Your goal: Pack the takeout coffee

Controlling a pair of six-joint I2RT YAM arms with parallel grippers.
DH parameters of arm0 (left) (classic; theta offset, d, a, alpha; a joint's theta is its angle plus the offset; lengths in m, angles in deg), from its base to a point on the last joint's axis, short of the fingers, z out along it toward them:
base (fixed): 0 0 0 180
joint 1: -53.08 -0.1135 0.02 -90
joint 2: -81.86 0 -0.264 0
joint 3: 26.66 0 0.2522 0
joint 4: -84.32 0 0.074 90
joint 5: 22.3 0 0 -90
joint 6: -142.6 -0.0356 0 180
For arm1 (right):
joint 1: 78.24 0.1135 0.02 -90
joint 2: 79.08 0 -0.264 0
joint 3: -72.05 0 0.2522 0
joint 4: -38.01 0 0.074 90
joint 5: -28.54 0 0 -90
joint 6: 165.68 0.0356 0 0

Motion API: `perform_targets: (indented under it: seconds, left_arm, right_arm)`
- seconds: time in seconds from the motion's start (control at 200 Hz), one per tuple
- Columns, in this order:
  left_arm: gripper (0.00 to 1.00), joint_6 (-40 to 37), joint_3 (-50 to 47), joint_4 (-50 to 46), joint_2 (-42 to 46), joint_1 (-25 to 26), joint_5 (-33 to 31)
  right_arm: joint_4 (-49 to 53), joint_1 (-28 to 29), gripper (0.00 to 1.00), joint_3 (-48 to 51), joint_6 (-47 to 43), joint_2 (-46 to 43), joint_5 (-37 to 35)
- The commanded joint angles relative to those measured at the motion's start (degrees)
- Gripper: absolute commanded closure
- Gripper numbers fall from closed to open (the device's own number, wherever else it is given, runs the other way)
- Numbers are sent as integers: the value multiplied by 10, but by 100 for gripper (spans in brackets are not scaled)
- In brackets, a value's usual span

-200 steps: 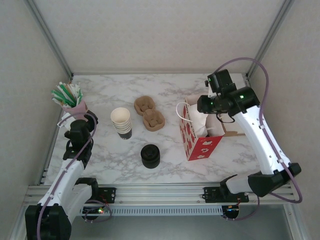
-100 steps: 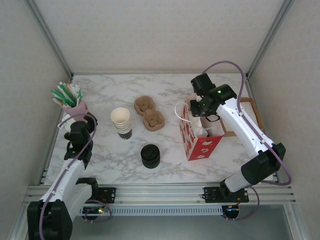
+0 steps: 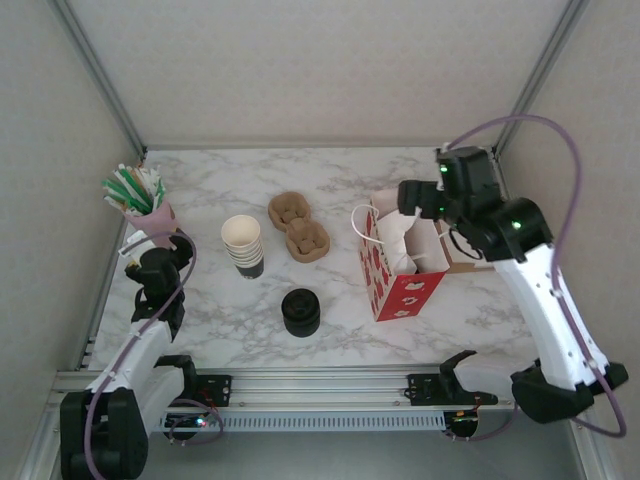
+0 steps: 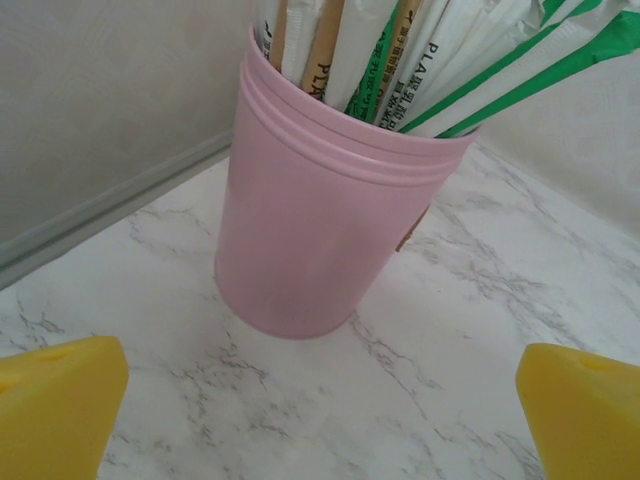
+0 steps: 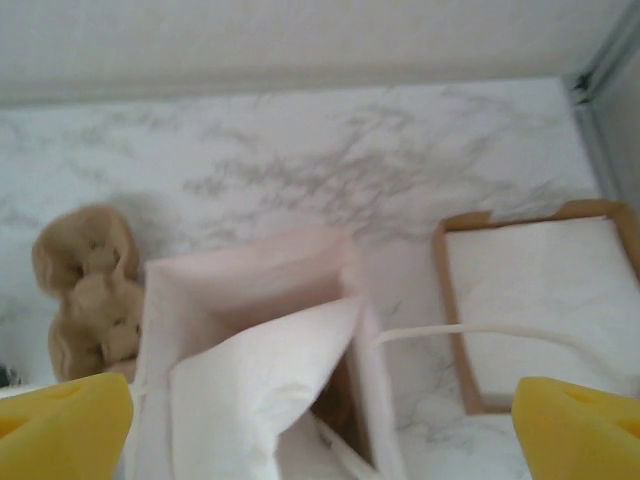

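Movement on the right side: from the overhead camera, the right gripper [image 3: 408, 199] has pulled up and swung back toward the far right after dipping low over the red gift bag [image 3: 400, 285] half a second ago. It now hangs above the bag's far rim, with crumpled white paper [image 3: 393, 236] bulging out of the bag's mouth. The stack of lidless cups [image 3: 242, 244], the brown cup carriers [image 3: 298, 226] and the black lid stack [image 3: 300, 312] stand where they stood a second ago, well apart from the bag. Over on the left, the left gripper [image 3: 140, 250] has barely shifted, parked just beside the pink cup [image 3: 157, 214] of straws [image 3: 133, 187].

Left wrist camera: pads spread wide, one in each bottom corner, nothing between them, pink cup dead ahead on the marble table [image 4: 450, 330].

Right wrist camera: same story, yellow pads far apart at the frame's edges, gripping nothing, looking down into the bag. White paper covers the inside, and the napkin tray [image 5: 450, 320] sits just beside the bag. Where the takeout coffee is I cannot tell; if it is in the bag, the paper hides it.

My read: that dip was a drop-off into the bag, and the arm is free to fetch whatever is left.
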Motion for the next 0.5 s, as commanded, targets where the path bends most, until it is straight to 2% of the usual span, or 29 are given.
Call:
perform_targets:
  seconds: [0.0,0.16,0.305,0.396,0.491]
  left_arm:
    - [0,-33,-12,58,-13,-12,15]
    - [0,-52,-22,99,-34,-18,14]
    - [0,-73,-24,143,-75,-24,32]
    - [0,-76,-12,151,-109,-26,45]
    - [0,-80,-8,173,-134,-27,53]
  right_arm:
    - [-19,-65,1,-6,-8,-9,-34]
    - [-44,-206,1,26,4,-34,13]
    - [-86,-310,1,89,30,-53,55]
    - [-125,-356,1,143,43,-62,75]
    - [-186,-373,1,223,41,-71,85]
